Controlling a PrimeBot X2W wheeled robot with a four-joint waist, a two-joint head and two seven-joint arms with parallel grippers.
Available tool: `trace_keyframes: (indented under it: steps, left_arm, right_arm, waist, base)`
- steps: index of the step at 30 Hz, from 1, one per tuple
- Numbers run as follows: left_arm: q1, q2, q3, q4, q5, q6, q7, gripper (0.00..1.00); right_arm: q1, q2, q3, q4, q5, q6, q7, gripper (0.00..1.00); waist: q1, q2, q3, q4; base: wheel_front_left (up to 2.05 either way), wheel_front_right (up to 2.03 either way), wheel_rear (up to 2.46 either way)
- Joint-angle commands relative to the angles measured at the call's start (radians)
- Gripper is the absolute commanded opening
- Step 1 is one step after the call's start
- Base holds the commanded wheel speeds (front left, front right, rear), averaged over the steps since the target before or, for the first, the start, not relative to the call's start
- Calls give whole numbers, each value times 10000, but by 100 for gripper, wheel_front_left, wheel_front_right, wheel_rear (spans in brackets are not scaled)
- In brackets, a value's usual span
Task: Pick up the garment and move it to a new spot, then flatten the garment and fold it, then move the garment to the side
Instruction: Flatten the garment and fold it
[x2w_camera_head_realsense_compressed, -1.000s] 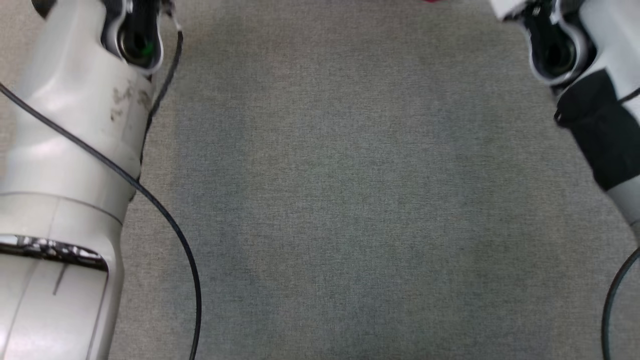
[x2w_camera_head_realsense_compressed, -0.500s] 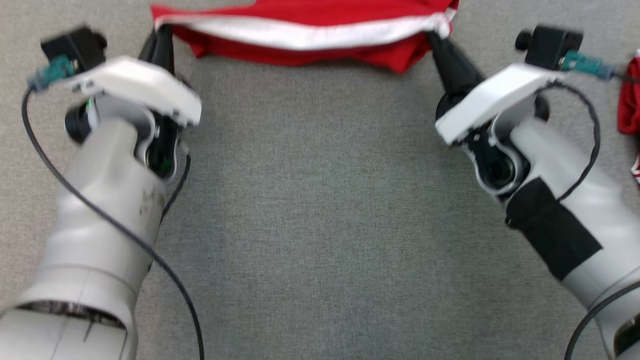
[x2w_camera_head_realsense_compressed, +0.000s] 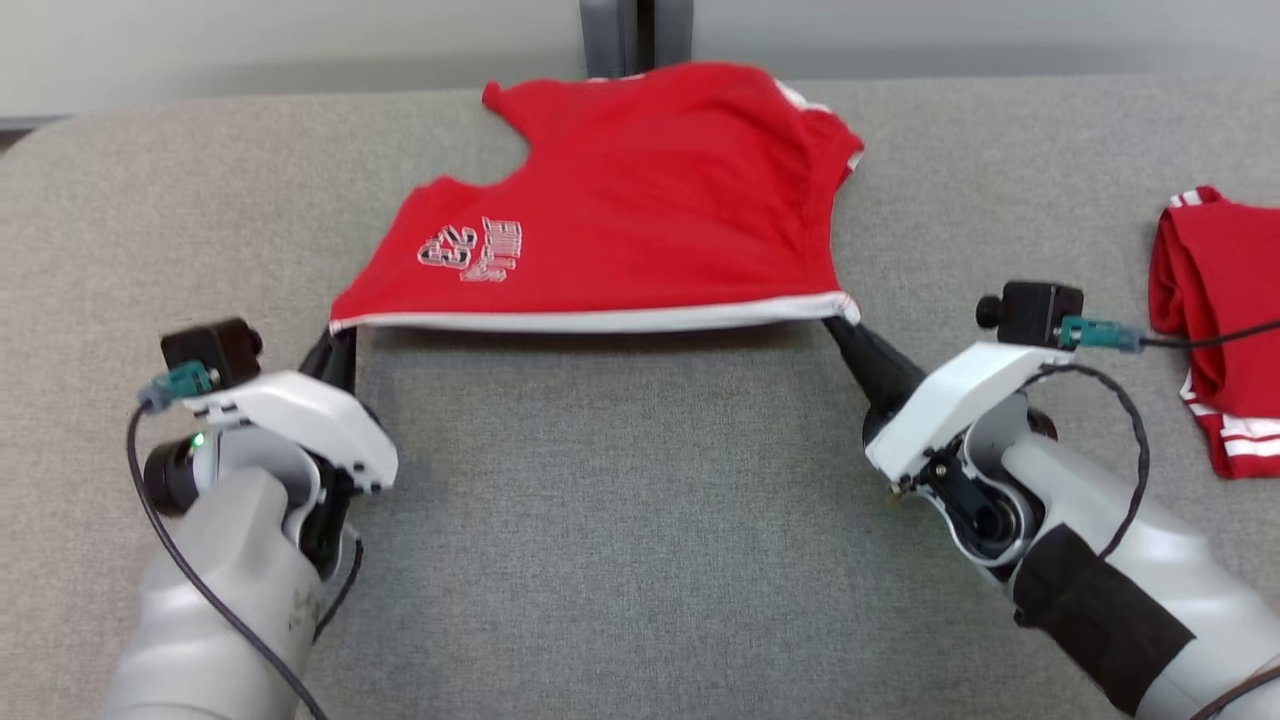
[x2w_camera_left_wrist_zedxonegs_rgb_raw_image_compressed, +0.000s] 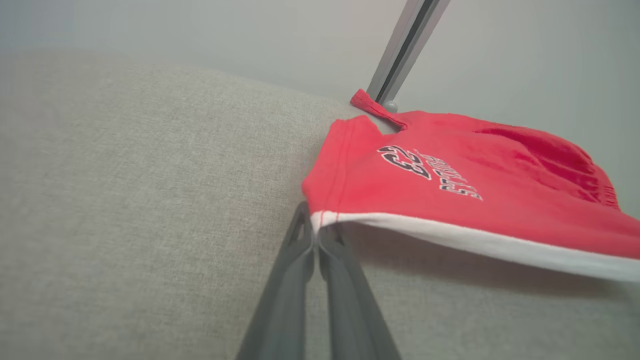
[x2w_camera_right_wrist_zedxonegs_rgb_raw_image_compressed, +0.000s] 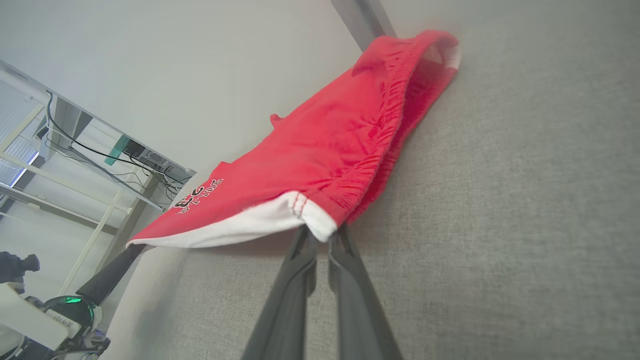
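The garment (x2w_camera_head_realsense_compressed: 640, 200) is a pair of red shorts with a white hem band and a black, white-edged number print, lying toward the far edge of the grey table (x2w_camera_head_realsense_compressed: 620, 520). Its near hem is lifted and stretched between my two grippers. My left gripper (x2w_camera_head_realsense_compressed: 335, 335) is shut on the hem's left corner, seen close up as the garment (x2w_camera_left_wrist_zedxonegs_rgb_raw_image_compressed: 450, 180) pinched by the left gripper (x2w_camera_left_wrist_zedxonegs_rgb_raw_image_compressed: 316, 231). My right gripper (x2w_camera_head_realsense_compressed: 838, 322) is shut on the right corner; in the right wrist view the garment (x2w_camera_right_wrist_zedxonegs_rgb_raw_image_compressed: 325, 160) hangs from the right gripper (x2w_camera_right_wrist_zedxonegs_rgb_raw_image_compressed: 320, 235).
A second red garment (x2w_camera_head_realsense_compressed: 1215, 320) with white stripes lies folded at the table's right edge. A grey post (x2w_camera_head_realsense_compressed: 635, 35) stands behind the table's far edge. Bare grey cloth stretches between my arms and toward me.
The head camera has tilted up, bringing the whole garment and the table's far edge into view. Both grippers keep their hold on the hem corners.
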Motion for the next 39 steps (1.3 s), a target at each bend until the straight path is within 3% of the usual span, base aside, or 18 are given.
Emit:
trace_keyframes:
  steps: [1, 15, 30, 39]
  left_arm:
    - [117, 169, -13, -24, 86, 59, -41, 0]
    - [2380, 531, -565, -826, 1965, 493, -42, 0]
    - [3909, 932, -817, -1520, 3357, 793, -42, 0]
    - [4501, 846, -643, -1521, 3432, 652, -42, 0]
  right_arm:
    - [143, -98, 15, 21, 79, 0, 36, 0]
    - [1930, 65, 921, 105, 1209, 0, 1943, 0]
    - [3187, -134, 1367, -275, 1084, 0, 2282, 0]
    - [3731, -410, 1459, -505, 1087, -2, 2188, 0]
  waist:
    - [0, -1, -193, 21]
    - [0, -1, -1654, 134]
    - [0, -1, -2570, 208]
    - [0, -1, -2970, 406]
  base:
    - [0, 0, 0]
    - [0, 0, 0]
    - [0, 0, 0]
    - [0, 0, 0]
